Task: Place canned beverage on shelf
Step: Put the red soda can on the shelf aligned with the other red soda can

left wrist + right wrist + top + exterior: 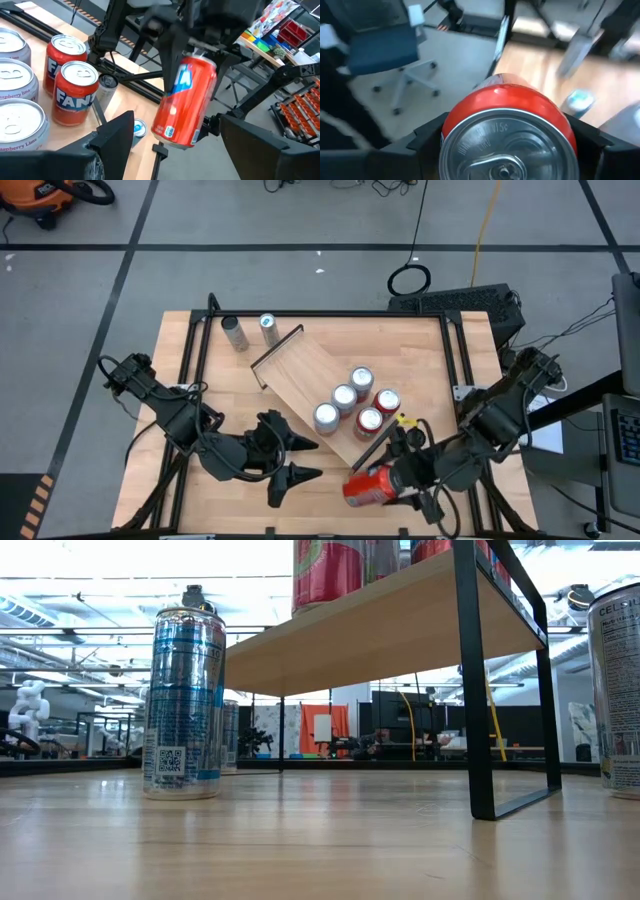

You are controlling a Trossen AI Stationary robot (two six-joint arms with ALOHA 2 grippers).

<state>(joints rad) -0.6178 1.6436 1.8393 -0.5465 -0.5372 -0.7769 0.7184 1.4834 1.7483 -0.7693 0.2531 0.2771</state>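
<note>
Tabletop (420, 360): light wood, black frame, carrying all items below.

Shelf (305, 375): light-wood board with a black rail at each short end, set diagonally mid-table. Five cans stand clustered at its near end: three silver cans (344, 397) and two red cans (377, 411).

Right gripper (398, 478): near table edge, just off the shelf's lower corner, jaws closed around a red beverage can (366, 487). The can is carried tilted, well off vertical, clear of the tabletop and not yet on the shelf.

Left gripper (300, 459): hovers high at centre-left, jaws parted and empty, pointing toward the held can.

Loose stock: two slim silver cans (235, 333), (268, 328) standing on the table beyond the shelf's far rail.

Risks, judged from present layout: the can is tilted, so releasing before it is righted would likely tip it onto its side. The occupied end is crowded; approaching there could knock the standing cans. The black end rail sits between gripper and board and may catch the can or fingers. The left gripper is near the path, so contact between the arms is possible.
</note>
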